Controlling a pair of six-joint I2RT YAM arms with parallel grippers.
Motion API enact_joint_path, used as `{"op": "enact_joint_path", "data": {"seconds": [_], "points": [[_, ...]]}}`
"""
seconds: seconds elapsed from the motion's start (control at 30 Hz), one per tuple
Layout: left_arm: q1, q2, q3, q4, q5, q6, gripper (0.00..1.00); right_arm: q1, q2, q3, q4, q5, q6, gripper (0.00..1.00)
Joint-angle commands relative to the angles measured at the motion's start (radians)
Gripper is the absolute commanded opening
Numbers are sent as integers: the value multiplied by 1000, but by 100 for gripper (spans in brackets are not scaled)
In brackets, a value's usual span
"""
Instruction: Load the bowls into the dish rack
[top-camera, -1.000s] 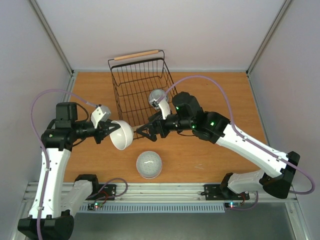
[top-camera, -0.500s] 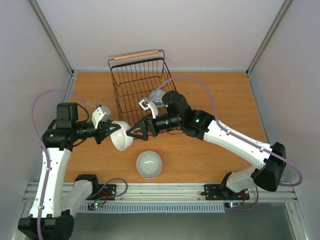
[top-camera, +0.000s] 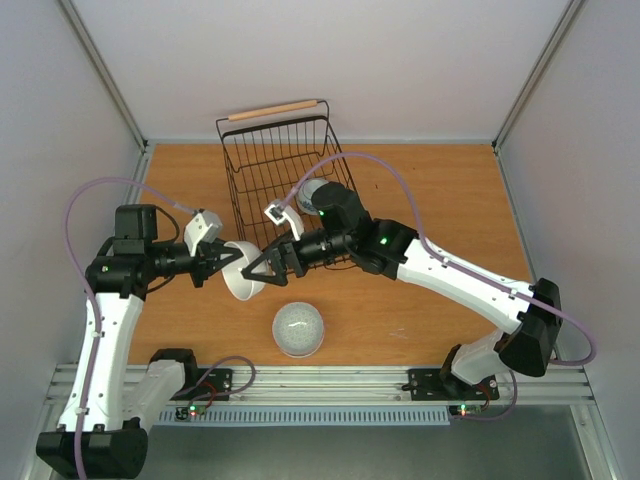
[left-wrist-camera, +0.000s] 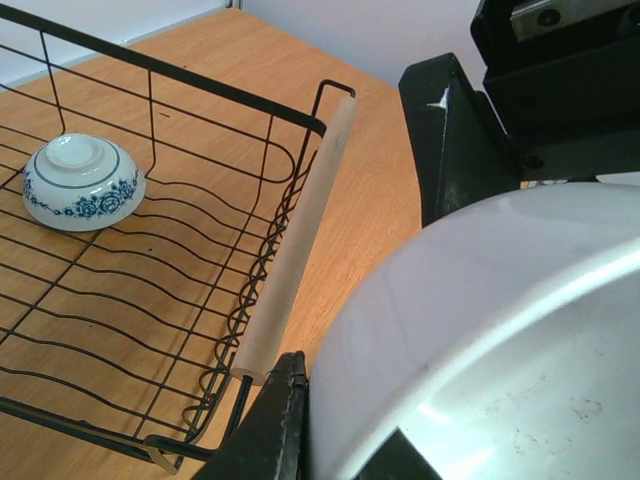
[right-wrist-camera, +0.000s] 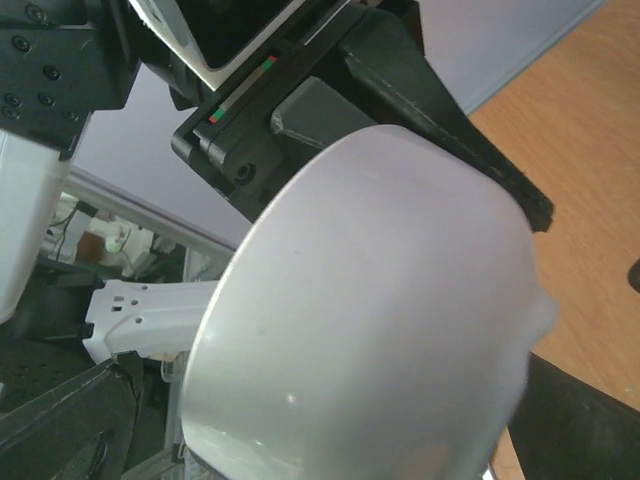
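One white bowl gripped by L claw; R claw wide, at bowl's right side; rack just beyond.

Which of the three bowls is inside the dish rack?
The blue-and-white patterned bowl, upside down on the dish rack floor. The white bowl is in the left gripper; the grey speckled bowl sits on the table.

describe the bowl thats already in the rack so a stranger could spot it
Find the black wire dish rack at the far side of the wooden table. One blue-and-white bowl sits upside down inside it. Its blue floral band sets it apart from the plain white bowl held in the air and the grey speckled bowl on the table.
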Motion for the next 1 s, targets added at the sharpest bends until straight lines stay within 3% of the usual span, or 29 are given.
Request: {"op": "enact_joint_path", "data": {"seconds": [0.0,0.1,0.3,0.33,0.47,0.5,0.53,0.57,0.6,0.63,0.77,0.97], "points": [[-1,-7,-5,56,42,-22,0,20,21,43,23,-40,6,95],[-1,-8,-5,60,48,-27,0,24,29,52,25,-64,6,73],[-1,-9,-8,67,46,-35,0,25,34,70,22,-82,5,9],[-1,-11,-9,69,45,-36,1,25,34,73,19,-81,3,3],[-1,-26,-22,93,27,-54,0,25,34,91,-18,-48,-30,1],[-1,-34,-29,114,13,-69,9,24,34,103,-42,-20,-63,1],[-1,-42,-36,131,-3,-92,31,22,36,120,-75,11,-89,1],[-1,-53,-41,149,-24,-105,68,16,43,151,-107,40,-112,1],[-1,-73,-51,179,-55,-137,92,6,53,181,-149,77,-133,1],[-1,-96,-66,225,-103,-170,99,-6,68,216,-200,115,-155,1],[-1,-209,-149,397,-314,-312,99,-50,169,390,-413,304,-249,1],[-1,-237,-157,421,-451,-354,99,-65,526,865,-797,677,-417,1]]}}
